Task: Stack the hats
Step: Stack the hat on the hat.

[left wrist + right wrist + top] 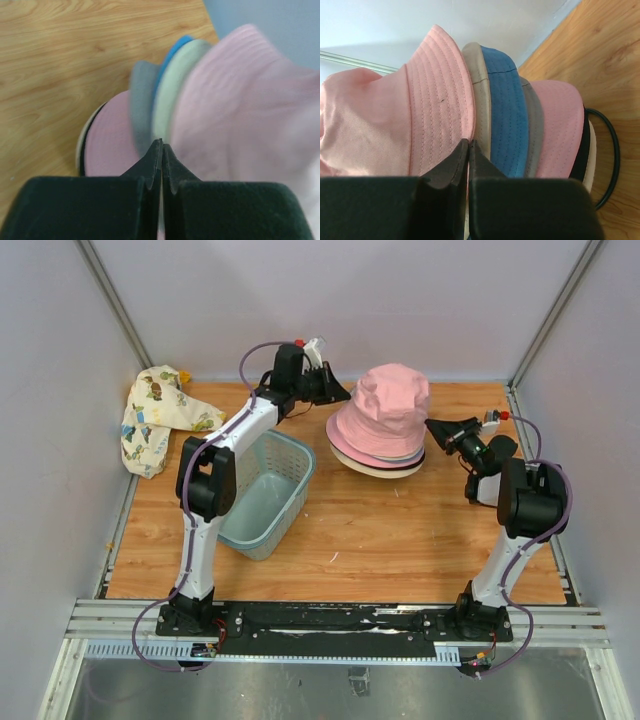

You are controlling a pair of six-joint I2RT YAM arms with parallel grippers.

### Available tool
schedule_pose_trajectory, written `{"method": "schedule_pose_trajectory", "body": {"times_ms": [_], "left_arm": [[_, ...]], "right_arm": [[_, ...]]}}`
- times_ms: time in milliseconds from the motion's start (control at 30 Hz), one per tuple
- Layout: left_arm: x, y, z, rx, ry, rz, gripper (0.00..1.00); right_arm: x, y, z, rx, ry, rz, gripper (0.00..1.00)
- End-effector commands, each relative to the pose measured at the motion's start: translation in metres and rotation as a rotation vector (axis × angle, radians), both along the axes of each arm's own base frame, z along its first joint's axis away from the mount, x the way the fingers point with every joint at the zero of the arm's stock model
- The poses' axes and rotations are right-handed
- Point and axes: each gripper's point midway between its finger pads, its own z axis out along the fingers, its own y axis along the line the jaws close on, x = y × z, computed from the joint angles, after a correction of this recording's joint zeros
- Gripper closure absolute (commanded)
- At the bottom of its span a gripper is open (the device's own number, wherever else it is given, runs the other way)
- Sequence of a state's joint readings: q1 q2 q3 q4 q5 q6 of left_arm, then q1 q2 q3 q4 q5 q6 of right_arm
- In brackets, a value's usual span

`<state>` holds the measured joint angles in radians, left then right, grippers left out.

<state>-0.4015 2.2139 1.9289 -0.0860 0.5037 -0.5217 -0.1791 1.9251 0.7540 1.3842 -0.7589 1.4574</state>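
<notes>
Seemingly touching left gripper (343, 395), right gripper (431, 424) — hats (385, 412).

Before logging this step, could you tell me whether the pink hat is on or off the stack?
On it: the pink hat sits crown-up atop the other hats, their brims showing beneath.

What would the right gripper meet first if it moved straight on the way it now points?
Most likely the brim of the top pink hat, right ahead of the shut right gripper; how near is unclear.
</notes>
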Motion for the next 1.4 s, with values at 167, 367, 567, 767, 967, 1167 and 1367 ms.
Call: {"method": "schedule_pose_trajectory", "body": {"times_ms": [167, 367, 567, 767, 967, 1167, 1367], "left_arm": [[-0.026, 0.032, -0.098, 0.205, 0.210, 0.063, 0.99], [-0.031, 0.034, -0.098, 0.191, 0.210, 0.075, 1.00], [-0.025, 0.042, -0.076, 0.187, 0.171, 0.128, 1.00], [-0.019, 0.063, -0.050, 0.154, 0.131, 0.207, 1.00], [-0.020, 0.085, -0.007, 0.096, 0.053, 0.279, 0.99], [-0.029, 0.085, 0.034, -0.032, -0.008, 0.257, 0.94], [-0.037, 0.076, 0.052, -0.111, -0.028, 0.201, 0.82]], "right_arm": [[-0.009, 0.004, -0.033, -0.050, 0.069, 0.006, 0.99], [-0.013, 0.006, -0.030, -0.039, 0.060, 0.008, 0.99], [-0.006, 0.006, -0.002, -0.048, 0.013, 0.018, 0.94], [0.008, 0.015, 0.020, -0.122, 0.007, 0.051, 0.86], [0.025, 0.024, 0.030, -0.165, 0.015, 0.063, 0.78], [0.052, 0.037, 0.048, -0.202, 0.006, 0.106, 0.77], [0.075, 0.053, 0.055, -0.262, 0.029, 0.139, 0.72]]}}
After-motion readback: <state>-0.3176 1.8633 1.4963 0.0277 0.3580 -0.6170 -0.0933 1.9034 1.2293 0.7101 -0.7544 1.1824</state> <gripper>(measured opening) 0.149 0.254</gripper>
